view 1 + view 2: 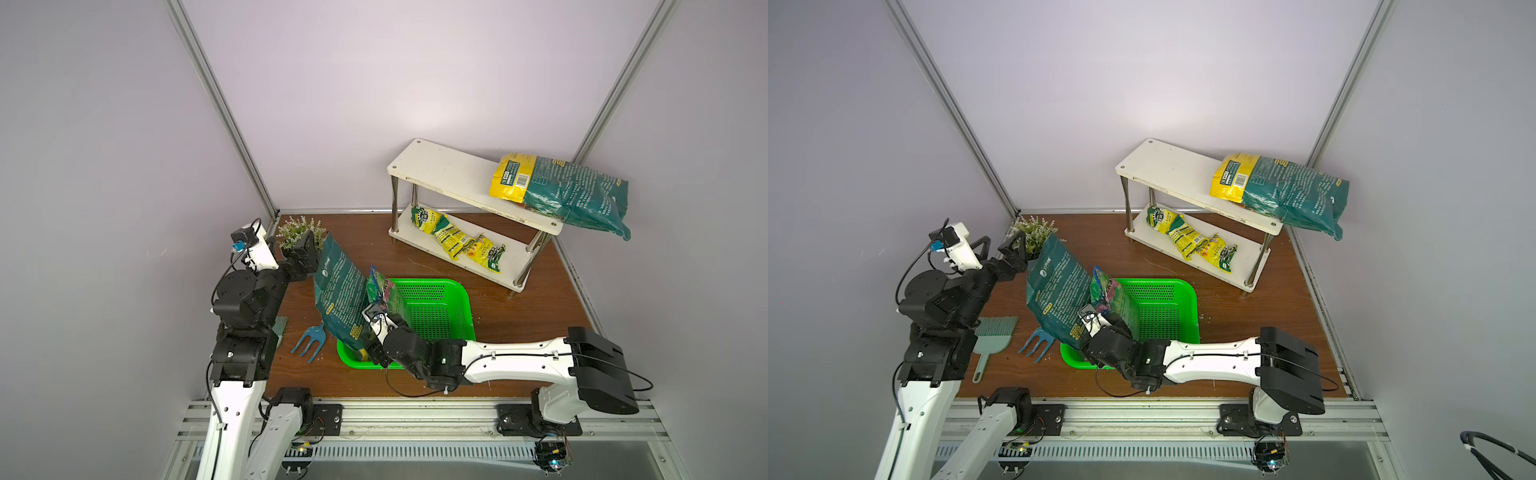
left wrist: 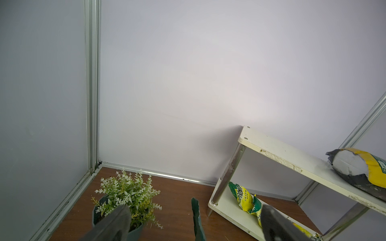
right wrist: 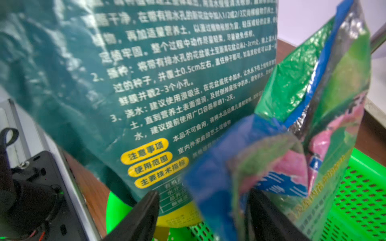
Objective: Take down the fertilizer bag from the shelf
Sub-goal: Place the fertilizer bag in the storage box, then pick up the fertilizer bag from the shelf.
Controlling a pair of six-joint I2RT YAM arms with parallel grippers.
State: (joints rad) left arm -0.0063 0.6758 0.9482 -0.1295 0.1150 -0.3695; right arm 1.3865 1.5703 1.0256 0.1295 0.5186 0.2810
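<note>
1. The fertilizer bag (image 3: 313,100), a small blue, green and pink pouch, has its lower part between the jaws of the right gripper (image 3: 203,200). In the right wrist view the jaws are spread wide, one on each side of the pouch. A gap shows between the pouch and the jaw on the side of the large teal bag (image 3: 146,73). Whether the other jaw touches the pouch cannot be told.
2. In both top views the fertilizer bag (image 1: 380,286) (image 1: 1104,291) is inside the green basket (image 1: 440,309) (image 1: 1167,311) on the table (image 1: 540,324). It is on the basket's side toward the left arm, well apart from the shelf (image 1: 440,174) (image 1: 1167,170).
3. The pouch stands on end with its long axis close to upright and its top edge up. It is tipped toward the taller large teal bag (image 1: 340,291), which it leans on.
4. The left gripper (image 1: 305,253) (image 2: 195,208) hangs near the potted plant (image 1: 301,232). Its jaws are spread with nothing held between them.
5. A teal and yellow bag (image 1: 569,195) lies on the shelf's top board and overhangs its right end. Yellow-green packets (image 1: 457,241) lie on the lower board.
</note>
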